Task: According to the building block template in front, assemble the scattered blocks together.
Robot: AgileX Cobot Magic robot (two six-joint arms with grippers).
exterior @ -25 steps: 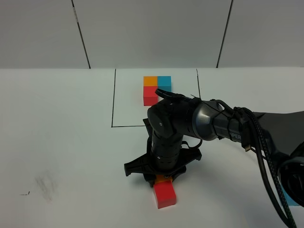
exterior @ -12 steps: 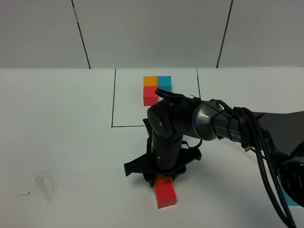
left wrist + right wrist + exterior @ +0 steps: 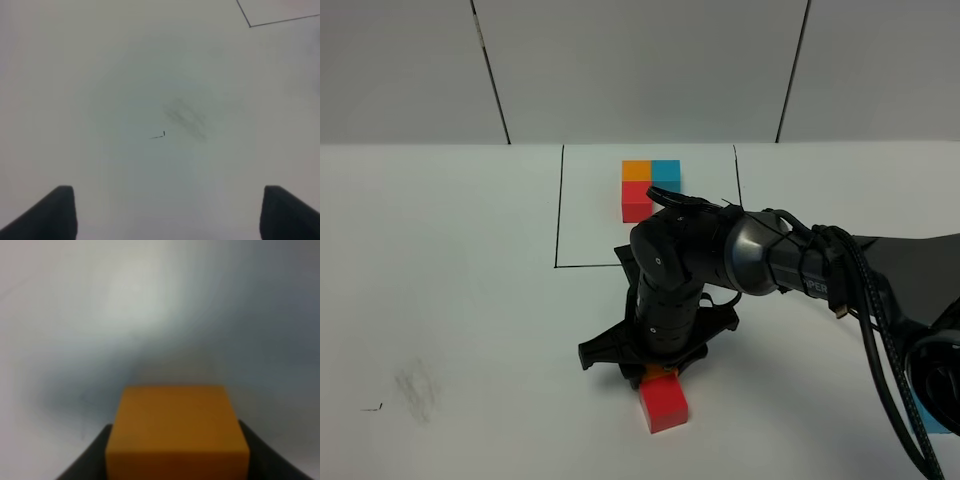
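Note:
The template is a black-line rectangle (image 3: 559, 215) framing an L of orange (image 3: 637, 170), blue (image 3: 666, 170) and red (image 3: 637, 200) cubes at the back. My right gripper (image 3: 658, 372) reaches across the middle and is shut on the loose orange cube (image 3: 661, 376), held low, right behind and against the loose red cube (image 3: 663, 404). In the right wrist view the orange cube (image 3: 177, 430) sits between dark fingers (image 3: 95, 457). A light blue sliver (image 3: 918, 410) shows behind the arm's cables. My left gripper (image 3: 167, 215) is open and empty over bare table.
White table with a grey smudge and a small black mark at the front left (image 3: 417, 390), also in the left wrist view (image 3: 187, 117). The right arm's body and cables (image 3: 840, 290) cover the right front. A corner of the drawn frame (image 3: 250, 25) shows.
My right gripper with the orange cube has shifted slightly left. The red cube has shifted slightly left with it. The left gripper has not moved.

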